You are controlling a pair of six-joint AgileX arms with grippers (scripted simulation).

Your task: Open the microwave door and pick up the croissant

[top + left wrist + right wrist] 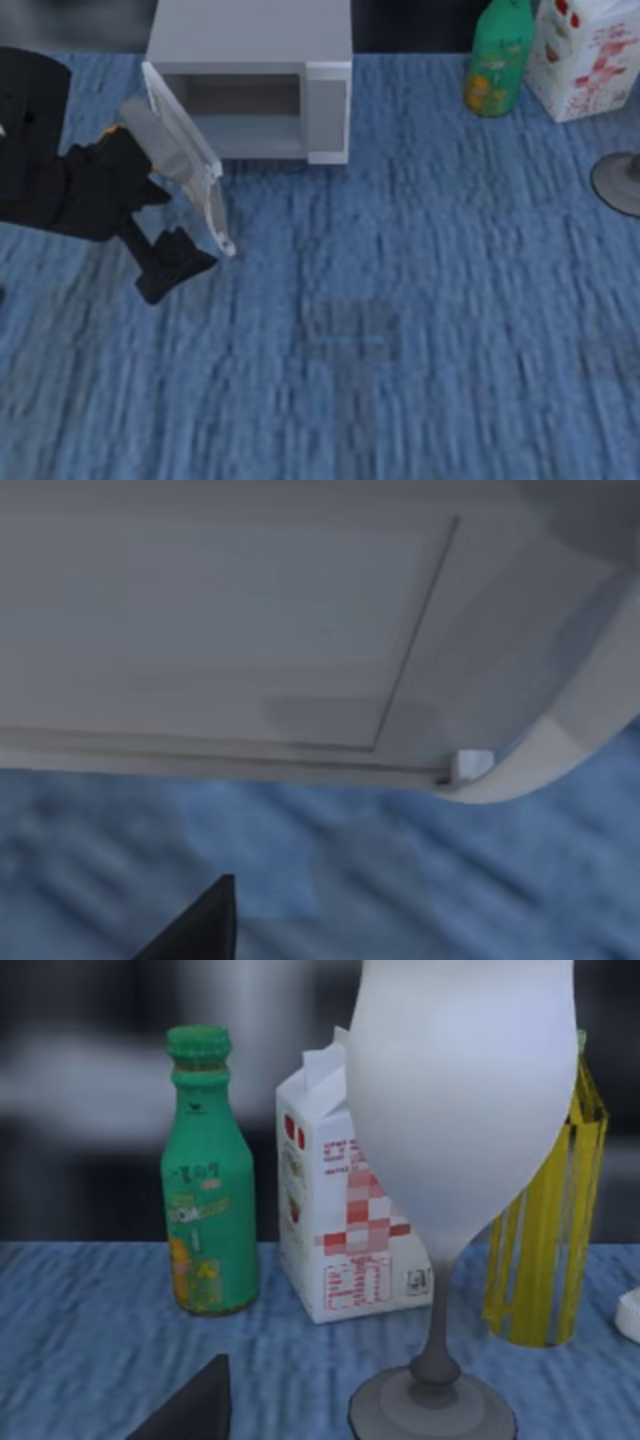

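Light-grey framed microwave door (188, 165) with translucent window swung open; left gripper (178, 262) beside its free edge, jaw state unclear. Cavity looks bare.

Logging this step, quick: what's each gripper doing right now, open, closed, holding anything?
Left gripper: beside the swung-open microwave door, fingers spread, holding nothing.
Right gripper: cannot be told; only a dark tip shows, near the wine glass.
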